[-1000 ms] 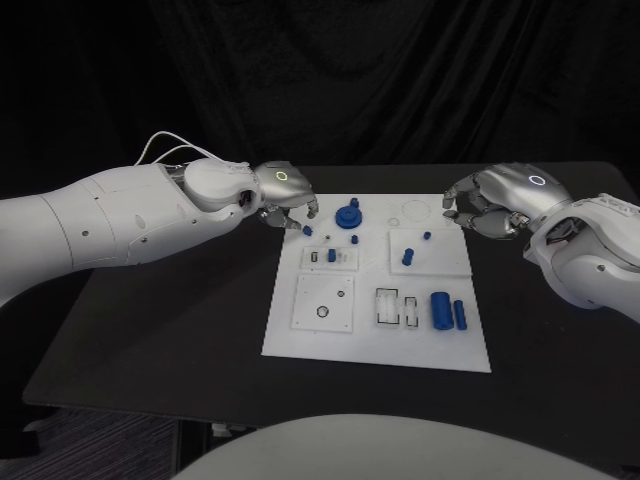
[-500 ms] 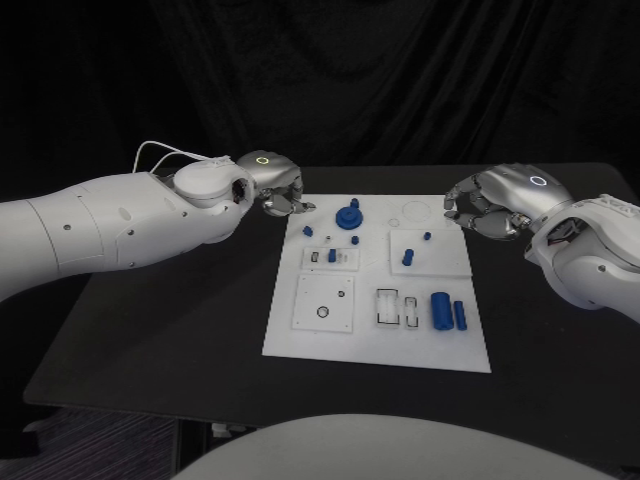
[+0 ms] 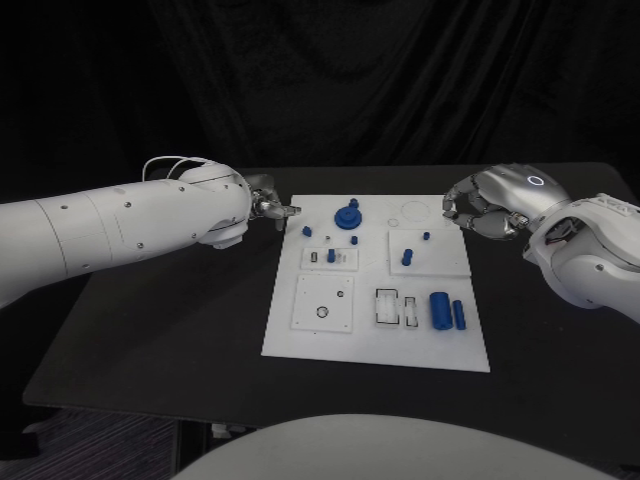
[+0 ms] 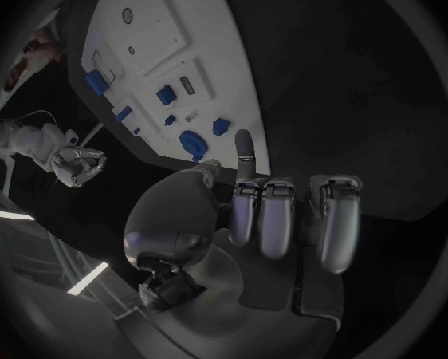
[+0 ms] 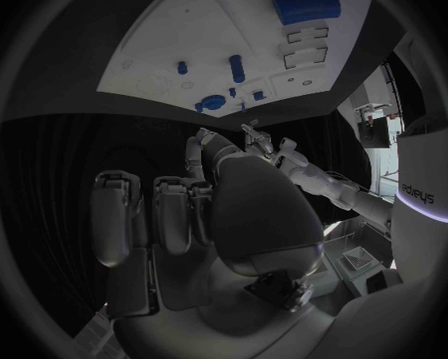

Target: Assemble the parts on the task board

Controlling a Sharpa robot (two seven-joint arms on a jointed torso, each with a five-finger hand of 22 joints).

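Silver left hand [image 3: 270,208] beside the board's [image 3: 299,340] far left corner, fingers curled in on nothing in its wrist view; right hand [image 3: 493,208] at the far right edge, likewise curled and empty. Blue parts [image 3: 441,309] scattered across the board, untouched: between picks, by the look; next, a reach in for a loose part. Head view hides both palms.

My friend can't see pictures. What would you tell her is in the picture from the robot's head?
A white task board lies on a black table, with small blue parts lying on it or standing in it. The robot's left hand sits at the board's far left corner and its right hand at the far right edge, fingers curled, neither touching a part.
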